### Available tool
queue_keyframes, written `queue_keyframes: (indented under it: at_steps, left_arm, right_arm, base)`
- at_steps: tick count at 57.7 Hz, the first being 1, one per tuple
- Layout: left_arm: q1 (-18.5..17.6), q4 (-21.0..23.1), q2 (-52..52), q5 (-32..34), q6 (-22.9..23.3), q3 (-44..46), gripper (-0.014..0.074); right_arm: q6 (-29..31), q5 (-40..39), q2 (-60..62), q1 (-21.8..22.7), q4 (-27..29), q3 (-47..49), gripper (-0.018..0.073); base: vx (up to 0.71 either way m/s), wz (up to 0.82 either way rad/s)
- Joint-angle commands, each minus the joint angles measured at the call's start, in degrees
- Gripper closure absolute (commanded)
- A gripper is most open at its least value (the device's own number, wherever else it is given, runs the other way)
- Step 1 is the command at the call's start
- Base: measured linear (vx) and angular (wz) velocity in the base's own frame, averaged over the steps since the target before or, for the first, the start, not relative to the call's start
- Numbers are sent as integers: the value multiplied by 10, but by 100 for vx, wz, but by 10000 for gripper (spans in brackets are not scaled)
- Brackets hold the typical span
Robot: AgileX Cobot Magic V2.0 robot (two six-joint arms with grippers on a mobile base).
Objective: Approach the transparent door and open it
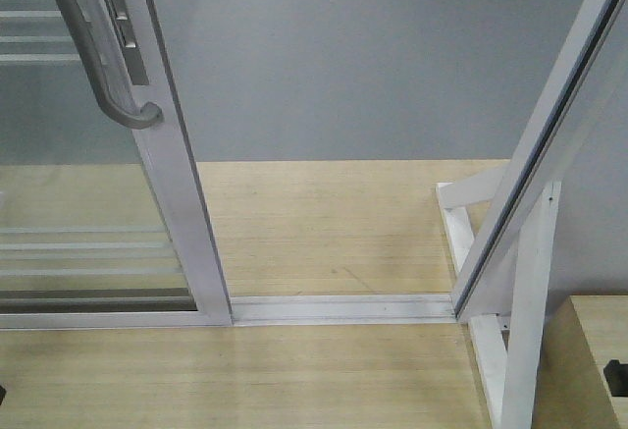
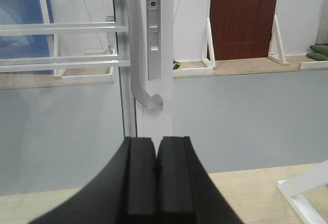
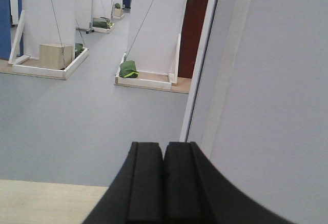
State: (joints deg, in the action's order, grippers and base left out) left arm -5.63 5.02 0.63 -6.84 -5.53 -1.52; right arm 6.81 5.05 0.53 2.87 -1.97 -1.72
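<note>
The transparent door [image 1: 182, 203] stands at the left of the front view, a white-framed glass pane with thin white bars. Its grey curved handle [image 1: 93, 56] hangs on the stile. Between this stile and the slanting white frame post [image 1: 549, 144] on the right lies a wide gap over the floor track [image 1: 343, 306]. In the left wrist view, my left gripper [image 2: 156, 143] is shut and empty, just below the handle [image 2: 135, 55] and the door stile [image 2: 167, 55]. My right gripper [image 3: 164, 148] is shut and empty, beside the white frame post [image 3: 201, 70].
A white triangular brace [image 1: 525, 292] stands at the foot of the right post, with a wooden box corner [image 1: 589, 360] beside it. Pale wood flooring lies under the track and grey floor beyond. A brown door [image 2: 243, 19] and other white-braced panels stand far off.
</note>
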Motion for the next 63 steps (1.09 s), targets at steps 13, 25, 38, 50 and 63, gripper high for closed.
queue_keyframes:
  at_steps: [13, 25, 38, 50, 63]
  left_arm:
    - [-1, 1, 2, 46, 1, -18, 602]
    - [-1, 1, 2, 46, 1, -18, 602]
    - [-1, 1, 2, 46, 1, -18, 602]
    - [-1, 1, 2, 46, 1, -18, 602]
    - [-1, 1, 2, 46, 1, -18, 602]
  right_arm:
    - [5, -47, 8, 4, 0, -8, 564]
    - [5, -47, 8, 4, 0, -8, 564]
    - [5, -47, 8, 4, 0, -8, 564]
    - [5, -47, 8, 4, 0, -8, 564]
    - [5, -47, 8, 4, 0, -8, 564]
  base:
    - [0, 0]
    - [0, 0]
    - [0, 0]
    - [0, 0]
    - [0, 0]
